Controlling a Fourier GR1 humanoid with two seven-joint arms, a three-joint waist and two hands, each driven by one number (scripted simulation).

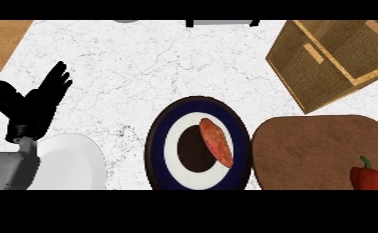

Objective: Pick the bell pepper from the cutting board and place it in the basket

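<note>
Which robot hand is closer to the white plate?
Left. The left hand rests open just above and left of the white plate, fingers up. The right hand doesn't show in this view at all, so nothing puts it beside the plate.

No text, label, brand, number or sign can be read anywhere. The basket [325, 62] far to the right of the left hand [35, 108], the cutting board [310, 152] and the plate [155, 149] nearer that hand show only plain colour and weave.

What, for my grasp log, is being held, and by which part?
Nothing: the left hand is open, the bell pepper lies on the cutting board.
</note>
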